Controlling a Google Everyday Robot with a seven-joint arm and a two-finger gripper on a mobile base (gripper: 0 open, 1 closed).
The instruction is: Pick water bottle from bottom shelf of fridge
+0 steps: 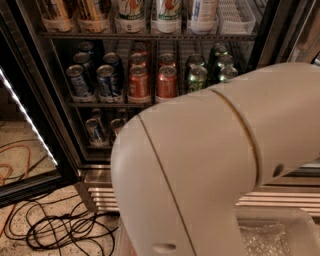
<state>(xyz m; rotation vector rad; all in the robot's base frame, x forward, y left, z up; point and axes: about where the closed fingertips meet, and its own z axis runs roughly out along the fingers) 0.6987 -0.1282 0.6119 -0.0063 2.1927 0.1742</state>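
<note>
1. A speckled floor (20,240) is seen at lower left, strewn with black cables (60,231) and an orange cable (11,165).
2. The fridge (92,177) is shown with its door (27,120) swung open to the left, a light strip running along the door's edge.
3. Tall bottles (167,12) are lined up on the top rack; below them, blue cans (107,80), orange cans (139,82) and green cans (197,77) are ranged in rows.
4. Only the left end of the bottom shelf (97,146) is visible, with silver-blue cans (94,131) standing on it.
5. The rest is covered by the robot's white arm (215,165), which fills the foreground.
6. The water bottle cannot be made out.
7. The gripper is out of view, so its state and load cannot be told.
</note>
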